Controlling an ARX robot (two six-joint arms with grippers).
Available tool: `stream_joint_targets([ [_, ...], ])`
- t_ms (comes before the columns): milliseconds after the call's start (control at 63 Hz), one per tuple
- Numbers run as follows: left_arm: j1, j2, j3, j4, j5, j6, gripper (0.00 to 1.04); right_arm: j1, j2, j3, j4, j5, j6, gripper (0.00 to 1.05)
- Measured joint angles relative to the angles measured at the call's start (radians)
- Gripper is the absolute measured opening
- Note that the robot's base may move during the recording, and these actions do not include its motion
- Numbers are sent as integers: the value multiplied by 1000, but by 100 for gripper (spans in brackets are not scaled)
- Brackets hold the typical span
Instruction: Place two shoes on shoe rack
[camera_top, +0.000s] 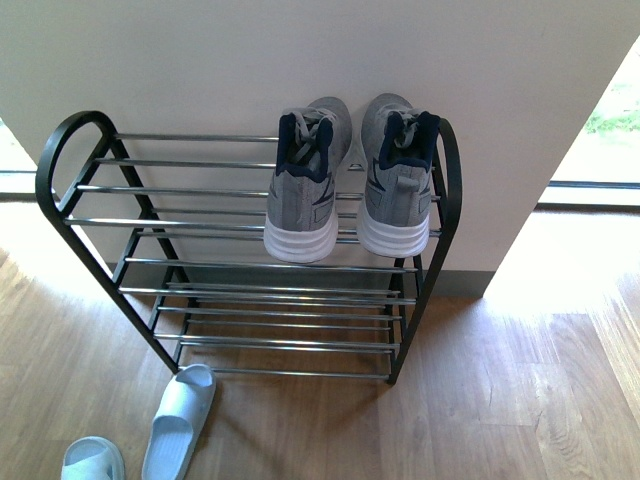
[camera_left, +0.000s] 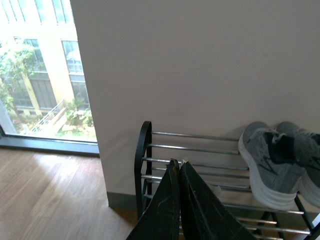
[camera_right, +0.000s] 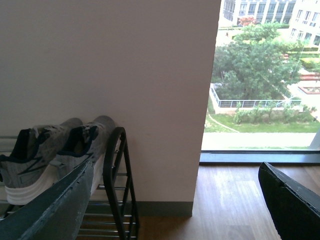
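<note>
Pale wall (camera_top: 250, 60) behind everything, with a wood floor (camera_top: 500, 400) below and a bright window (camera_right: 260, 75) off to the right.

The shoe rack (camera_top: 60, 150) stands against the wall. It has a black frame and chrome bars in several tiers.

The grey sneakers (camera_top: 305, 195) are side by side at the right end of the top tier, toes to the wall and white heels hanging over the front bar towards us. The right one is just beside the frame's curved end.

We see the pale sandals (camera_top: 180, 415) on the floor in front of the rack's left end (the further-left one is cut off by the picture edge). They are apart from each other.

Left gripper (camera_left: 179, 165): the fingers are pressed together with nothing between them, seen above the rack's left end.

Right gripper (camera_right: 176, 169): the fingers (camera_right: 50, 210) are spread wide and empty, near the rack's right end.
</note>
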Motion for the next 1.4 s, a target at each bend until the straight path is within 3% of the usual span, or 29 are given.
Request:
stream_joint_targets([
  [222, 0, -2, 0, 0, 1, 0, 3, 0, -1, 0, 0, 0, 0, 96],
  [762, 0, -2, 0, 0, 0, 0, 97, 0, -1, 0, 0, 0, 0, 96],
  [1397, 0, -2, 0, 0, 1, 2, 95, 0, -1, 0, -2, 1, 0, 96],
])
